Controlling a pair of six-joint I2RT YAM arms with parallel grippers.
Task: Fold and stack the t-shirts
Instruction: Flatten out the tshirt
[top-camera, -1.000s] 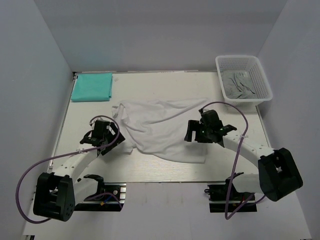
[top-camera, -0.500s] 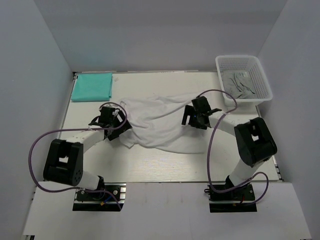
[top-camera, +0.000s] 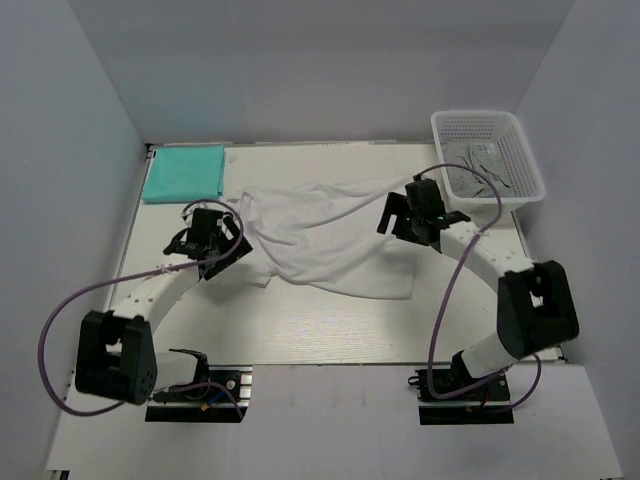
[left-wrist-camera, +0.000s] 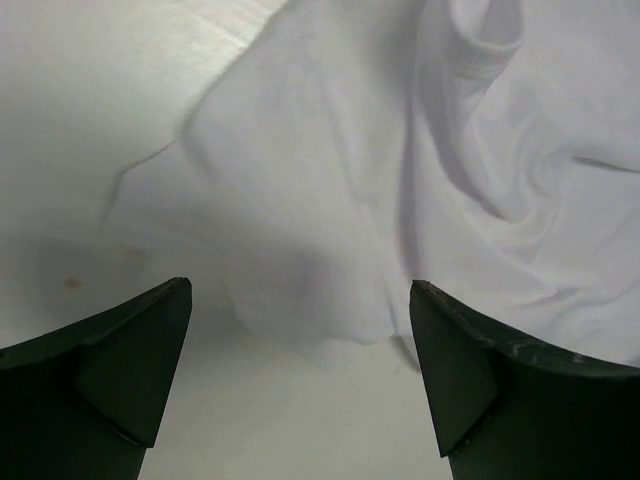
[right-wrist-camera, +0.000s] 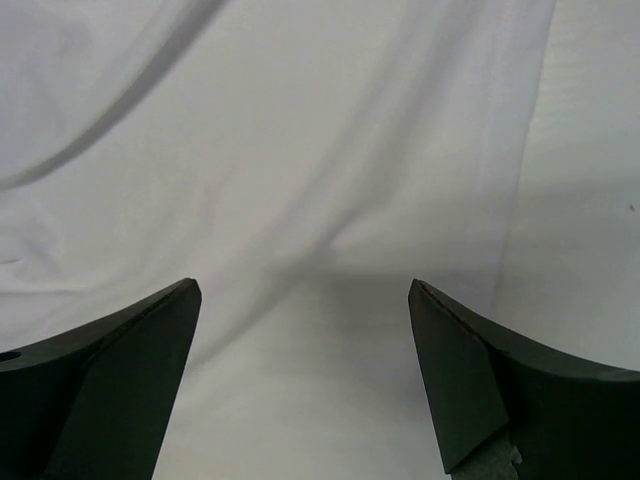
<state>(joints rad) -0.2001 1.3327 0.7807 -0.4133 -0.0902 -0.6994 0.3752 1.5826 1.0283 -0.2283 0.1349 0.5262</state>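
A white mesh basket (top-camera: 497, 202) holding grey cloth (top-camera: 480, 168) sits at the table's (top-camera: 330, 330) far-right corner.

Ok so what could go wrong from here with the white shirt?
The white shirt lies bunched, so either open claw may pinch several layers and fold it lumpy. The left claw hangs over a thin cloth edge that could slip out. The right claw sits close to the basket; a wide swing might nudge it.
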